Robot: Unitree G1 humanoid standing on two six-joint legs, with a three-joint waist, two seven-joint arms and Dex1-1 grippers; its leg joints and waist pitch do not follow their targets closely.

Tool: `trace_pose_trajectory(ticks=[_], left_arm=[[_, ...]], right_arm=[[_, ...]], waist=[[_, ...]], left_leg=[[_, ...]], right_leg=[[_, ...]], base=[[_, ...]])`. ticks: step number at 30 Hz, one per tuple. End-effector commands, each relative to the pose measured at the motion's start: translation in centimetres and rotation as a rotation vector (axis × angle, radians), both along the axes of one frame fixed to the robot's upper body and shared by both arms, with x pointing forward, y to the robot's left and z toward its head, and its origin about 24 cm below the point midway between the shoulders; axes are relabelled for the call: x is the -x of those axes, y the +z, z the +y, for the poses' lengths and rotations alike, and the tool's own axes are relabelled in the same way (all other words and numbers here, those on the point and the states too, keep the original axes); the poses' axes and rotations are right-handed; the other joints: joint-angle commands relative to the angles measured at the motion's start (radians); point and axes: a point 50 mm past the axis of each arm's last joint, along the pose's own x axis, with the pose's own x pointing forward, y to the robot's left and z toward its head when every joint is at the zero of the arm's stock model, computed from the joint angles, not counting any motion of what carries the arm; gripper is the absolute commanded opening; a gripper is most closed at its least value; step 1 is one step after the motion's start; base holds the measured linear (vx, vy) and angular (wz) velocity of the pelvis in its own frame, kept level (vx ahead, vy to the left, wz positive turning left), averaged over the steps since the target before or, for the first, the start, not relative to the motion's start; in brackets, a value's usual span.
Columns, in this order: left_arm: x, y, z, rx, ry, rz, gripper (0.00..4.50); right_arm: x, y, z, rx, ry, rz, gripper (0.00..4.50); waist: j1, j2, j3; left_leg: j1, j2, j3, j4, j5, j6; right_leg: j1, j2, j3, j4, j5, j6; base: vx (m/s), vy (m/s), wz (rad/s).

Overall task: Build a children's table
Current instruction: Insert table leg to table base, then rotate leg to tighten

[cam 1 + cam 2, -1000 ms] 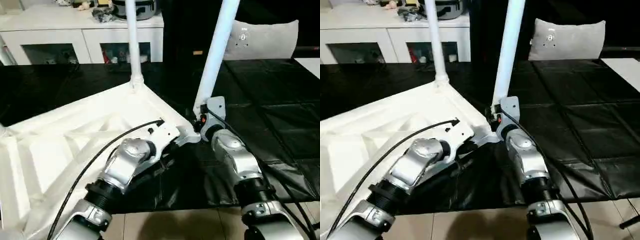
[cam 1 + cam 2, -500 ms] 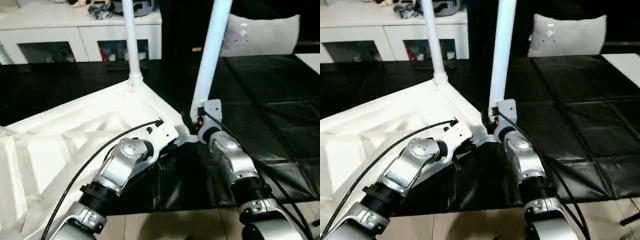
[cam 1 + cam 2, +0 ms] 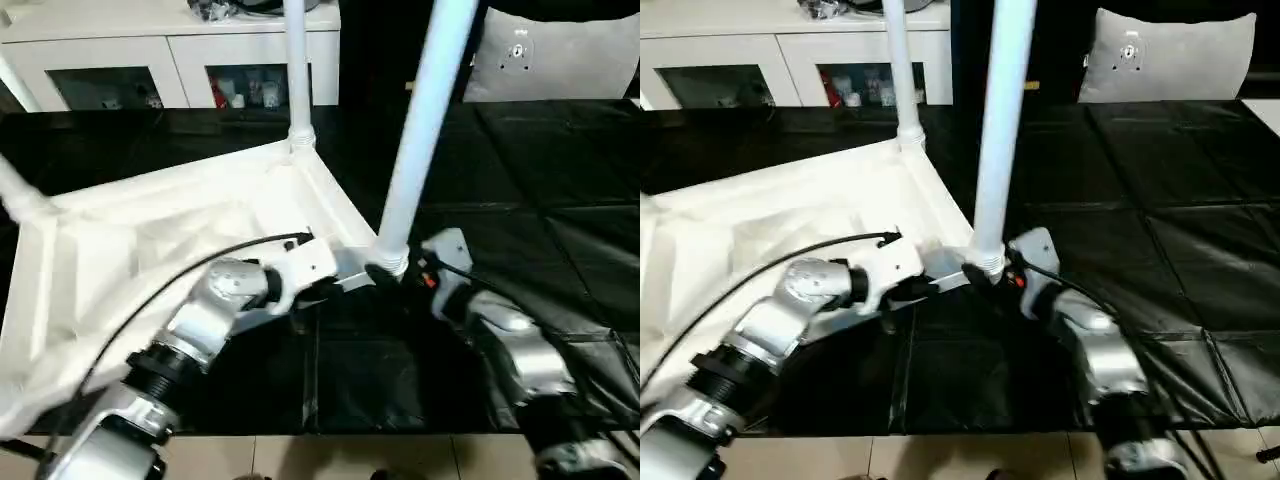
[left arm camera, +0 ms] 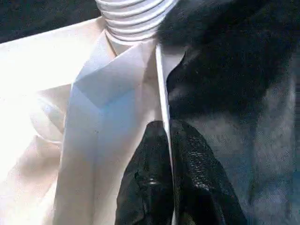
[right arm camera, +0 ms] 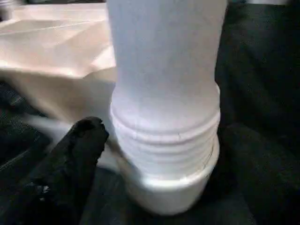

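Pinching tabletop rim [image 4: 161, 84], left gripper [image 4: 169, 154] — unlabelled

I see a black sheet [image 3: 560, 190] spread over a work table, creased into squares, with its near edge ending above pale floor tiles [image 3: 970, 458]. Along the sheet's far edge stands a white cabinet [image 3: 190, 50] with glass doors; behind the glass I can make out small items [image 3: 245, 92], one of them red, though I can't tell what they are. On the cabinet's top sits some dark clutter [image 3: 215, 8]. At the sheet's far right corner a grey cushion [image 3: 1170, 55] leans upright.
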Motion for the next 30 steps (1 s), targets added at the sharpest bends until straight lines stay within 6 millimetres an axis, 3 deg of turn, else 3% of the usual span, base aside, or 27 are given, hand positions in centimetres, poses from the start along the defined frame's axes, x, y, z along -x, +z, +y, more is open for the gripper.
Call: trace_pose_trajectory(ticks=[1,3,6,7,9,16,23,30], left_arm=[[1.0,-2.3,1.3,-0.107,-0.035,0.095,0.00],[1.3,-2.4,2.0,-0.135,-0.110,0.109,0.00],[1.4,-2.4,2.2,-0.145,-0.149,0.105,0.00],[1.5,-2.3,2.3,-0.155,-0.192,0.096,0.00],[1.9,-2.4,2.5,-0.182,-0.291,0.100,0.00],[2.5,-2.4,2.3,-0.214,-0.430,0.122,0.00],[2.7,-2.4,1.7,-0.228,-0.504,0.124,0.00],[2.5,-2.5,1.8,-0.231,-0.513,0.129,0.00]], right_arm=[[0.1,0.9,-0.3,-0.004,0.050,-0.037,4.48],[0.3,1.8,-1.3,0.032,0.129,-0.059,4.48],[0.5,2.1,-1.5,0.052,0.175,-0.066,4.48],[0.7,2.4,-1.7,0.073,0.230,-0.070,4.48],[1.0,3.1,-1.9,0.116,0.356,-0.070,4.48],[1.2,3.0,-1.0,0.154,0.538,-0.020,4.48],[1.0,2.6,0.1,0.122,0.623,0.039,3.90],[1.1,2.4,0.0,0.119,0.665,0.086,3.16]], waist=[[0.012,-0.007,-0.061],[0.014,-0.008,-0.057],[0.016,-0.008,-0.055],[0.018,-0.014,-0.056],[0.026,-0.016,-0.060],[0.055,-0.012,-0.068],[0.071,-0.017,-0.067],[0.072,-0.030,-0.062]], left_leg=[[-0.006,0.055,-0.014,-0.048,-0.106,0.135],[-0.003,0.056,-0.015,-0.051,-0.143,0.114],[0.002,0.058,-0.016,-0.054,-0.165,0.102],[0.003,0.057,-0.014,-0.053,-0.173,0.099],[0.002,0.056,-0.013,-0.048,-0.145,0.108],[0.006,0.062,-0.011,-0.040,-0.080,0.132],[0.009,0.065,-0.011,-0.041,-0.108,0.104],[0.007,0.060,-0.010,-0.042,-0.143,0.079]], right_leg=[[0.072,-0.086,0.060,-0.063,-0.136,-0.208],[0.070,-0.084,0.059,-0.070,-0.215,-0.188],[0.067,-0.083,0.060,-0.073,-0.250,-0.176],[0.068,-0.084,0.061,-0.074,-0.262,-0.173],[0.071,-0.083,0.062,-0.068,-0.232,-0.172],[0.066,-0.083,0.061,-0.050,-0.139,-0.208],[0.066,-0.086,0.064,-0.046,-0.161,-0.212],[0.065,-0.087,0.066,-0.057,-0.285,-0.166]], base=[[0.000,0.000,0.00],[0.000,0.000,0.00],[0.000,0.000,0.00],[0.000,0.000,0.00],[0.000,0.000,0.00],[0.000,0.000,0.00],[0.000,0.000,0.00],[0.000,0.000,0.00]])
